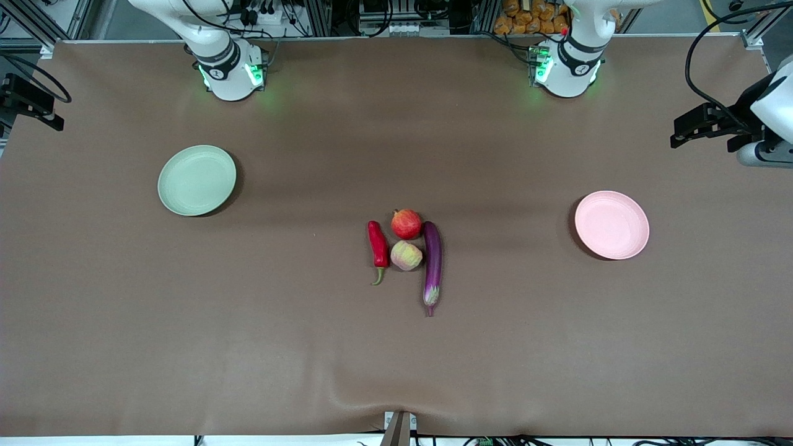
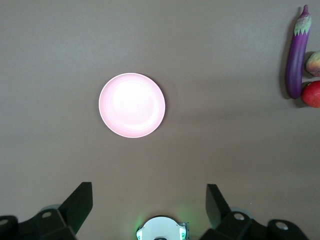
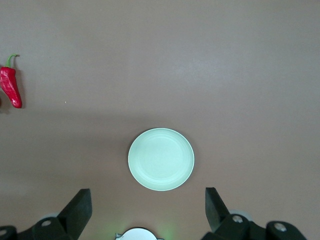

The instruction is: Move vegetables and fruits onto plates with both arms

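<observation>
You are hovering both arms high with nothing held: left tool (image 2: 150, 200) spread over the pink plate (image 1: 611, 224), right tool (image 3: 148, 200) spread over the green plate (image 1: 197, 179). Descend onto the outer eggplant (image 1: 432, 261) and chili (image 1: 377, 244) at mid-table first, gripping across each body.

Brown table (image 1: 186, 322); pale green plate (image 1: 197, 180), pale pink plate (image 1: 611, 225); glossy purple eggplant (image 1: 432, 263), red chili (image 1: 378, 244) with green stem, red pomegranate (image 1: 406, 224), yellow-pink peach (image 1: 406, 256).

I am seeing a glossy purple eggplant (image 1: 432, 263), two matte plates (image 1: 197, 180), and a smooth matte brown table cover (image 1: 248, 347).
</observation>
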Tool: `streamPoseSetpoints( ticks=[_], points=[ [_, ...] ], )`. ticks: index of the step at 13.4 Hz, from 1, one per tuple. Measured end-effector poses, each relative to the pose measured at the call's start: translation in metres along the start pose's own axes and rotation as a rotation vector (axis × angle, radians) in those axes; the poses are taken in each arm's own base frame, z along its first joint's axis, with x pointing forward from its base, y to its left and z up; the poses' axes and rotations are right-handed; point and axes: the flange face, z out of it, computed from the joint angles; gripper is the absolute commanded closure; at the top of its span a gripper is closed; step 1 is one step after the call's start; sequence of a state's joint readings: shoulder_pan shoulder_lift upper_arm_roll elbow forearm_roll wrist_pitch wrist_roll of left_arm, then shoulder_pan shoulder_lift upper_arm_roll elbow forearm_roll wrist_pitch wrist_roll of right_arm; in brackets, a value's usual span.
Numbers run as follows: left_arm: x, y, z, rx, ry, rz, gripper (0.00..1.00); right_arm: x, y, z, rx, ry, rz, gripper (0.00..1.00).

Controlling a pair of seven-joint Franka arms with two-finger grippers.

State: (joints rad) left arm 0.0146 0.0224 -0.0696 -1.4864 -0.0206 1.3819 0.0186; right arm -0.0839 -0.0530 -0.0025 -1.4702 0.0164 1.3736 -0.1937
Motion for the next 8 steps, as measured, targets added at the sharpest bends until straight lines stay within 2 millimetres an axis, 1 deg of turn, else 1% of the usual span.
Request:
streamPoseSetpoints(
  ticks=[5, 6, 8],
  points=[
    [0.000, -0.004, 0.000, -0.003, 0.000, -0.008, 0.00, -0.001, 0.002, 0.000, 0.001, -0.004, 0.006, 0.00],
    [0.000, -0.004, -0.002, -0.003, 0.004, -0.007, 0.00, -0.001, 0.002, 0.000, 0.001, -0.004, 0.006, 0.00],
    [-0.001, -0.002, -0.012, -0.026, 0.028, -0.023, 0.00, -0.001, 0.002, 0.001, 0.001, -0.004, 0.006, 0.00]
  ],
)
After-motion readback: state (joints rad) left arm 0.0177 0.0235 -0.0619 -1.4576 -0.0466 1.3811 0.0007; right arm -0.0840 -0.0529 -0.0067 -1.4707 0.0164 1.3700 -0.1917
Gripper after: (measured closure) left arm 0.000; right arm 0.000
